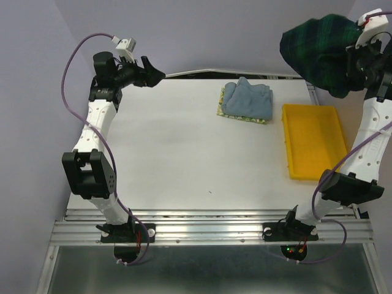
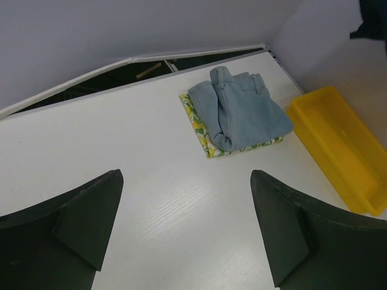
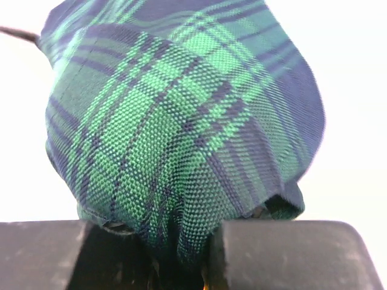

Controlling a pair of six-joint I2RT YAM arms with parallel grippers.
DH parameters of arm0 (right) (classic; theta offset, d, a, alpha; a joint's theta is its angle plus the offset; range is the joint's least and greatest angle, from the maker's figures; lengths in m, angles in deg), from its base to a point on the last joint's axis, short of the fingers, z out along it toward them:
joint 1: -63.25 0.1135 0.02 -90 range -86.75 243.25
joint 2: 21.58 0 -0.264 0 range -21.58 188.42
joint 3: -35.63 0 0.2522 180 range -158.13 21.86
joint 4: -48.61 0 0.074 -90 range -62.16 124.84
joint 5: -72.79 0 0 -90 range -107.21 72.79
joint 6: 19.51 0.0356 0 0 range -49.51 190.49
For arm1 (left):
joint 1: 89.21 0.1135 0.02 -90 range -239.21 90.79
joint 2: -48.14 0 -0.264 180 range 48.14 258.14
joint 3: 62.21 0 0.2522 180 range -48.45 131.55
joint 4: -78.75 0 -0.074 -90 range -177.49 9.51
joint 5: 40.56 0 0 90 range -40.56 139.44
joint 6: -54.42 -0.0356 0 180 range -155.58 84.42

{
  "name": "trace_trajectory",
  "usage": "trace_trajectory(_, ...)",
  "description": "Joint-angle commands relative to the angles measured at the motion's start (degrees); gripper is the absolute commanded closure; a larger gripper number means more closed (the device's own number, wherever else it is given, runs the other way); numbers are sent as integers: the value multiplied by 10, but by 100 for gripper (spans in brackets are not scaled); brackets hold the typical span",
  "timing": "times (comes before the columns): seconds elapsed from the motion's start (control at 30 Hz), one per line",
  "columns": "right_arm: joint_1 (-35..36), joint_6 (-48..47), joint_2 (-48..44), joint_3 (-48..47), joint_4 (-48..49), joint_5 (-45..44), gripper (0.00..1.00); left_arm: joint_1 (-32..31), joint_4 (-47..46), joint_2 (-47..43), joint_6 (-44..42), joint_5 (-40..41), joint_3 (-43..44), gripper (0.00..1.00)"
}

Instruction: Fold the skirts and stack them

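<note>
A light blue-grey skirt [image 1: 247, 98] [image 2: 245, 112] lies folded on the folded lemon-print skirt [image 1: 222, 111] [image 2: 196, 124] at the back of the white table [image 1: 184, 153]. High at the far right, off the table's corner, the dark green-navy plaid skirt [image 1: 315, 52] [image 3: 181, 121] hangs bunched, with my right gripper [image 3: 181, 257] shut on a fold of it. My left gripper [image 1: 158, 73] [image 2: 187, 223] hovers open over the back left of the table with nothing between its fingers [image 2: 72, 223].
A rigid yellow plastic tray [image 1: 313, 146] [image 2: 338, 145] sits along the table's right side, just right of the folded stack. Grey walls close in at the back and left. A metal rail [image 1: 208, 229] runs along the near edge at the arm bases.
</note>
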Motion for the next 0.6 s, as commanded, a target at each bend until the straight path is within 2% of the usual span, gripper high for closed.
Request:
trace_trajectory(0.0,11,183,-23,-48,107,200,99,-6,-1,-36,-30,8,22,1)
trace_trajectory(0.1,86,254,-47,37,186,254,99,11,16,-53,-53,18,21,1)
trace_trajectory(0.13,117,265,-55,65,227,254,99,14,36,-55,-61,16,22,1)
trace_trajectory(0.17,190,267,-65,117,243,231,99,20,59,-61,-78,14,24,1)
trace_trajectory(0.27,283,304,-66,184,312,202,99,36,89,-76,-109,10,18,1)
trace_trajectory(0.3,329,312,-55,214,343,205,99,39,106,-92,-140,10,8,1)
trace_trajectory(0.37,378,312,-35,227,353,197,99,46,119,-112,-164,18,-7,1)
trace_trajectory(0.43,434,353,-4,259,381,191,99,57,138,-143,-200,30,-35,1)
trace_trajectory(0.5,464,373,19,282,411,161,99,62,182,-165,-232,37,-51,2)
trace_trajectory(0.57,501,400,71,286,433,143,99,63,238,-182,-293,37,-69,7)
